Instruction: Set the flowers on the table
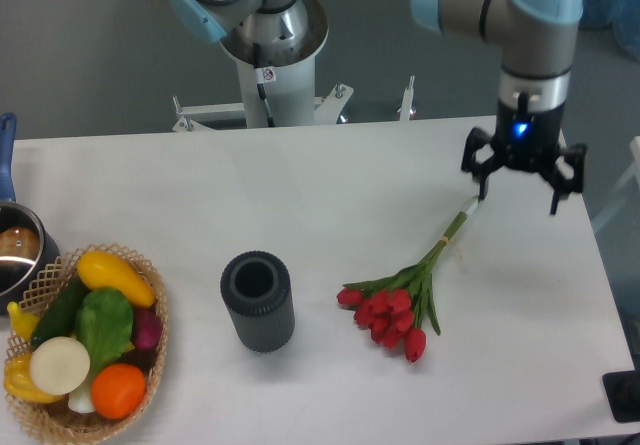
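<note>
1. We saw the bunch of red tulips with tied green stems [405, 305] lying flat on the white matte desk [300, 195], right of centre.
2. Our end effector [520, 193] hung spread and empty above the stem tips.
3. We judged that any sideways swing might snag the stems.
4. We read no writing.

One counter [300, 175] carries everything. One bunch of red tulips [400, 310] lies on it, roughly nine blooms, though they overlap too much for a sure count. There is one dark ribbed cylinder [257, 301], one wicker basket [150, 365] holding about seven vegetables, and one pot [15, 255] at the left edge. One claw [518, 183] is in view.
</note>
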`<state>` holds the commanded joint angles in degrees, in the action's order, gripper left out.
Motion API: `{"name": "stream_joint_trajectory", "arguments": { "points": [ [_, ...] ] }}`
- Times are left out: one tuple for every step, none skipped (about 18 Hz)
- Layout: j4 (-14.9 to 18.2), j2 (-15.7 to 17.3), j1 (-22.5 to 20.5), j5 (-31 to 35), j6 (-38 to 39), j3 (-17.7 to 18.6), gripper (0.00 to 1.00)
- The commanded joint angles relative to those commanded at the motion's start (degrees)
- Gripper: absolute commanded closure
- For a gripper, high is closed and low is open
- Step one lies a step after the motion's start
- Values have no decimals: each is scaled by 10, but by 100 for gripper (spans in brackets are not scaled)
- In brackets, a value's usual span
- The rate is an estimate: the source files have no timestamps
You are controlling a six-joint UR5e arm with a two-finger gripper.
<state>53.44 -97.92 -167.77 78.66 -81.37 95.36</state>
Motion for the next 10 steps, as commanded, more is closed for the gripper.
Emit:
{"name": "stream_joint_trajectory", "arguments": {
  "points": [
    [5, 10, -13, 0, -21, 4, 0],
    [14, 21, -28, 0, -50, 10, 0],
    [19, 34, -42, 0, -82, 18, 0],
    [21, 47, -56, -1, -109, 26, 0],
    [24, 58, -71, -4, -127, 35, 0],
    [24, 67, -82, -11, -136, 44, 0],
    [24, 73, -91, -24, -136, 48, 0],
    [24, 75, -98, -35, -136, 50, 0],
    [25, 76, -100, -39, -136, 50, 0],
    [24, 77, -100, -40, -136, 50, 0]
  ]
}}
